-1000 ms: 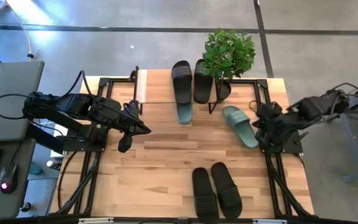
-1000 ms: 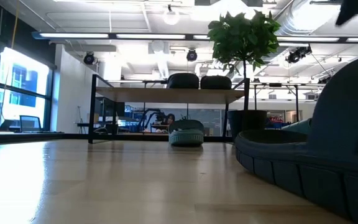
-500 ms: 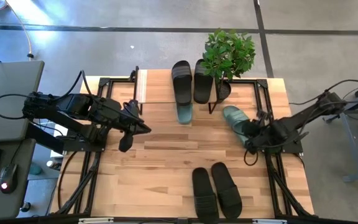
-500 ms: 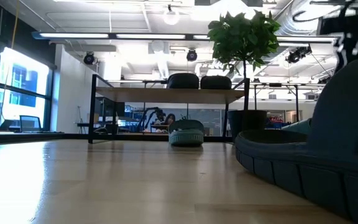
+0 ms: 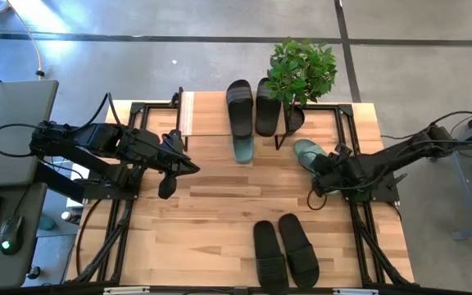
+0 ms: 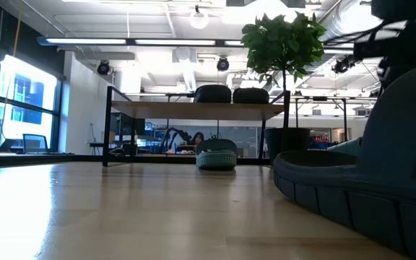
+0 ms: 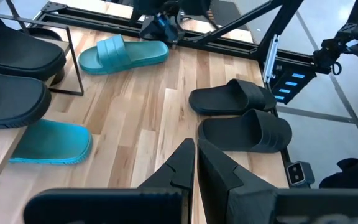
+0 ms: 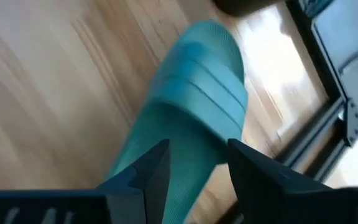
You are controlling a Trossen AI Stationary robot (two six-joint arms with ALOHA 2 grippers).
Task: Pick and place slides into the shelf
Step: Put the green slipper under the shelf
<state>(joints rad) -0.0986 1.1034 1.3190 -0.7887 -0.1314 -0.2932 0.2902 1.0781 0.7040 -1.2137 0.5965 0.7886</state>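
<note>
One sage-green slide (image 5: 305, 150) lies flat on the tabletop at the right, also seen in the right wrist view (image 8: 194, 112). My right gripper (image 5: 319, 167) stands open over its heel end, one finger above the footbed, the other by the edge. A second green slide (image 5: 242, 149) lies under the shelf (image 5: 206, 115), its end sticking out. A black pair (image 5: 253, 105) rests on the shelf's plank. Another black pair (image 5: 285, 250) lies near the table's near edge. My left gripper (image 5: 190, 165) hovers shut at the table's left, holding nothing (image 7: 196, 155). My right gripper comes at the green slide's heel end (image 8: 185, 162) slanting down from the table's right. Whether its fingers (image 8: 148, 174) touch the slide, I cannot tell. The slide lies flat on the wood.
A potted plant (image 5: 301, 70) stands at the shelf's right end, close to the green slide. The shelf's thin black leg (image 5: 280, 141) stands just left of that slide. Bare wood (image 5: 220, 205) spreads across the table's middle. Black frame rails (image 5: 367, 221) run along both sides.
My right gripper has reached out from the table's right edge toward the left and down, over the green slide's heel end, and its fingers have opened. The slide has stayed where it was.
</note>
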